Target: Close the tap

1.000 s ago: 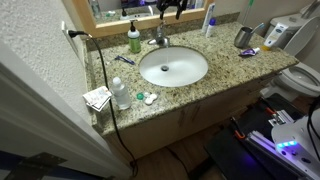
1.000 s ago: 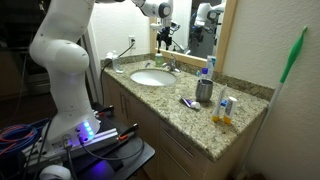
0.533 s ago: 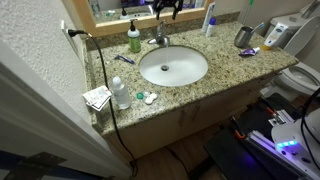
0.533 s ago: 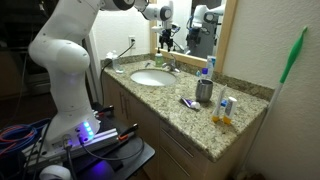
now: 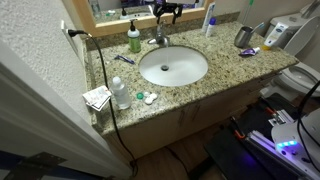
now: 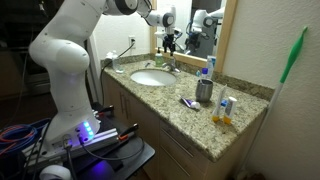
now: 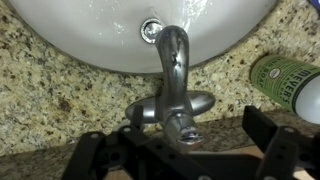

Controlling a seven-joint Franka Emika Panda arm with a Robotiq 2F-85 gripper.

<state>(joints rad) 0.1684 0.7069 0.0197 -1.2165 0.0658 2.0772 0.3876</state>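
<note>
The tap (image 7: 170,85) is a small chrome faucet with a curved spout over the white basin (image 7: 90,40) and a lever handle pointing toward my gripper. It also shows in both exterior views (image 5: 158,38) (image 6: 172,66) at the back of the basin. My gripper (image 7: 185,150) is open, with one dark finger on each side of the handle's tip, not touching it. In both exterior views the gripper (image 5: 165,12) (image 6: 170,41) hangs just above the tap, in front of the mirror.
A green soap bottle (image 5: 134,40) (image 7: 290,80) stands close beside the tap. A steel cup (image 5: 243,37) (image 6: 204,91) and small items sit further along the granite counter (image 5: 225,65). A black cable (image 5: 100,70) runs along the counter edge by the wall.
The gripper has moved slightly down and closer to the tap. Nothing else has moved.
</note>
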